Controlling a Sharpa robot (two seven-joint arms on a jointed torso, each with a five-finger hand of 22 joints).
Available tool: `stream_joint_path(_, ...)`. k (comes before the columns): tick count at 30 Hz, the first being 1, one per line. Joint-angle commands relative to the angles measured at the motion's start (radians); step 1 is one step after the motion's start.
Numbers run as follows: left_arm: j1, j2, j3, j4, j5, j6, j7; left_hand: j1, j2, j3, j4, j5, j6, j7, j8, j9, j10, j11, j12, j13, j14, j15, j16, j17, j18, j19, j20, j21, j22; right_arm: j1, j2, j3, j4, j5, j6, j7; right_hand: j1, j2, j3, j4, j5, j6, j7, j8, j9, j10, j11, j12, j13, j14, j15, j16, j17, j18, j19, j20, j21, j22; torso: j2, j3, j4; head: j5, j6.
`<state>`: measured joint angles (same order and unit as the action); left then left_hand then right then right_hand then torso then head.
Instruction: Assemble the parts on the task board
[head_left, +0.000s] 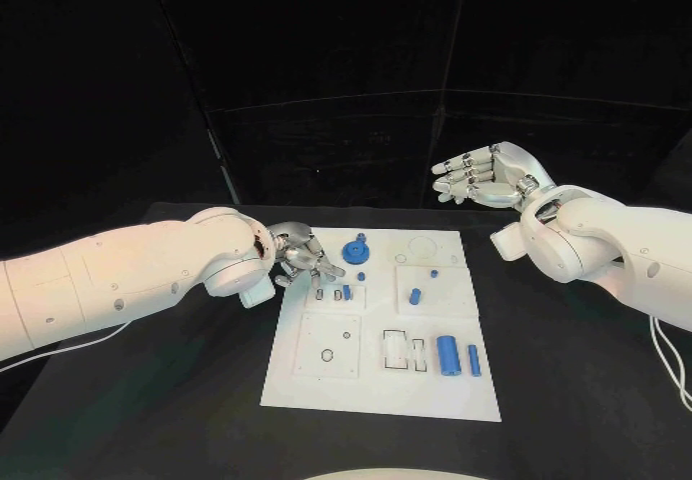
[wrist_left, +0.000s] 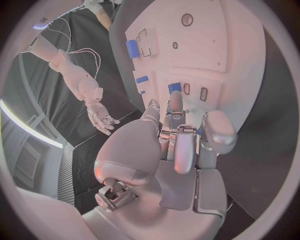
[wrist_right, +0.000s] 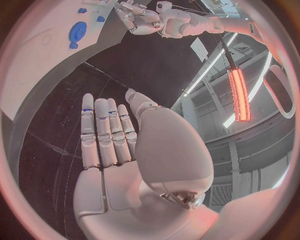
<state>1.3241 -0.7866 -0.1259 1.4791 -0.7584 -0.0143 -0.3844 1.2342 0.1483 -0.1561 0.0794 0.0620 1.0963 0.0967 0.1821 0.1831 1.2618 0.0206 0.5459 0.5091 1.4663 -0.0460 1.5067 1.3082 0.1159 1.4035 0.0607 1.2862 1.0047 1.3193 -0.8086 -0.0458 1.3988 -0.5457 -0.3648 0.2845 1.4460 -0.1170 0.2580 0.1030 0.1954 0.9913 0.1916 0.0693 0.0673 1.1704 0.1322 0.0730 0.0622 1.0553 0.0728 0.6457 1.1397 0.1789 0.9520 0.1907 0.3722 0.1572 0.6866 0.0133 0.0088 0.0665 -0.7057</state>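
— Left hand low over the task board, at its far-left slots, fingers curled in; whether pinching a part, impossible to tell. Right hand raised off beyond the board's far right corner, flat, fingers together, holding nothing

— Parts?

— Round blue part just beside the left fingers, two blue cylinders near the right edge. Risk, probably: knocking that round part, or jamming a piece tilted in its slot

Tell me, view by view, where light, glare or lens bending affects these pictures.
Head view: the task board is brightly lit against a dark table and backdrop. Left wrist view: fisheye curves the board's edges; the left hand looks pink-tinted. Right wrist view: a glowing red-orange light strip beyond the right hand; board edge bent.
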Motion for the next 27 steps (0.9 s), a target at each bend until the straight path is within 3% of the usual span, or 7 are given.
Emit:
stream_joint_path(1,0.006,0.015,-0.006,-0.007,-0.065,0.021,-0.115,-0.034,-0.006,-0.018,0.02,-0.002,0.025,-0.018,0.051,0.035,0.022,-0.017,0.073,0.05,0.098,-0.017,0.045,0.233,-0.023,0.011,-0.016,0.023,0.042,0.003,0.006,0.001,-0.011,0.025,0.01,0.039,-0.001,-0.008,0.007,0.001,-0.003,-0.003,0.007,-0.004,0.0,0.007,-0.001,-0.005,-0.001,-0.015,0.001,-0.066,-0.007,0.005,0.017,-0.001,-0.022,-0.016,-0.002,0.0009,-0.0001,0.004,-0.001)
stream_joint_path(5,0.012,0.042,-0.013,-0.025,-0.08,0.037,-0.143,-0.065,0.001,-0.045,0.047,-0.004,-0.043,-0.023,0.151,0.127,0.026,-0.023,0.381,0.338,0.104,-0.025,0.064,0.263,-0.031,0.022,-0.021,0.05,0.087,0.003,0.013,0.001,-0.024,0.025,0.001,0.042,-0.004,-0.009,0.006,-0.001,0.0,-0.007,0.012,-0.004,0.0,0.004,0.002,-0.006,0.0,-0.02,0.004,-0.131,-0.014,0.005,0.032,0.0,-0.043,-0.031,-0.003,0.0013,-0.0008,0.005,-0.002)
stream_joint_path(8,0.014,0.062,-0.016,-0.04,-0.094,0.048,-0.159,-0.086,0.0,-0.067,0.066,-0.004,-0.065,-0.029,0.204,0.173,0.047,-0.027,0.493,0.448,0.104,-0.025,0.064,0.263,-0.034,0.029,-0.024,0.065,0.115,0.003,0.018,0.0,-0.031,0.025,-0.002,0.043,-0.005,-0.011,0.003,-0.004,0.001,-0.01,0.015,-0.004,0.0,-0.002,0.005,-0.006,0.0,-0.014,0.006,-0.165,-0.015,0.005,0.041,0.002,-0.059,-0.041,-0.001,0.0006,-0.0012,0.006,-0.002)
stream_joint_path(12,0.017,0.083,-0.021,-0.053,-0.102,0.065,-0.173,-0.106,-0.001,-0.086,0.084,-0.006,-0.08,-0.033,0.241,0.206,0.055,-0.031,0.543,0.495,0.104,-0.028,0.064,0.263,-0.038,0.035,-0.027,0.076,0.135,0.003,0.024,0.0,-0.036,0.025,-0.002,0.042,-0.007,-0.01,0.0,-0.005,0.003,-0.013,0.018,-0.004,0.0,-0.008,0.008,-0.006,-0.001,-0.008,0.007,-0.198,-0.021,0.005,0.048,0.003,-0.073,-0.051,-0.001,0.0015,-0.0015,0.006,-0.004)
stream_joint_path(15,0.024,0.102,-0.031,-0.064,-0.105,0.081,-0.182,-0.117,-0.005,-0.102,0.097,-0.009,-0.096,-0.035,0.268,0.234,0.052,-0.032,0.56,0.509,0.104,-0.03,0.064,0.263,-0.039,0.037,-0.028,0.081,0.144,0.003,0.027,0.0,-0.04,0.025,-0.001,0.041,-0.009,-0.009,-0.004,-0.007,0.003,-0.016,0.019,-0.004,0.0,-0.013,0.01,-0.006,0.0,-0.001,0.009,-0.228,-0.029,0.005,0.054,0.004,-0.085,-0.058,0.0,0.001,-0.0008,0.003,-0.004)
stream_joint_path(19,0.031,0.12,-0.043,-0.077,-0.107,0.089,-0.189,-0.127,-0.01,-0.116,0.107,-0.012,-0.108,-0.035,0.282,0.25,0.048,-0.033,0.565,0.514,0.104,-0.03,0.064,0.263,-0.039,0.037,-0.029,0.082,0.147,0.003,0.03,0.0,-0.043,0.025,-0.001,0.039,-0.011,-0.007,-0.011,-0.011,0.004,-0.022,0.022,-0.004,0.0,-0.02,0.012,-0.005,0.0,0.008,0.011,-0.274,-0.046,0.005,0.061,0.007,-0.102,-0.069,0.0,0.0003,-0.0021,0.005,-0.007)
stream_joint_path(27,0.036,0.146,-0.05,-0.098,-0.108,0.103,-0.194,-0.127,-0.011,-0.121,0.109,-0.013,-0.114,-0.035,0.288,0.257,0.045,-0.033,0.566,0.513,0.104,-0.03,0.064,0.263,-0.04,0.038,-0.029,0.084,0.149,0.003,0.038,0.0,-0.049,0.025,-0.001,0.032,-0.014,-0.001,-0.028,-0.019,0.007,-0.037,0.028,-0.005,-0.001,-0.035,0.018,-0.003,0.0,0.023,0.016,-0.362,-0.093,0.005,0.072,0.012,-0.133,-0.086,0.0,-0.0008,-0.0005,-0.003,-0.01)
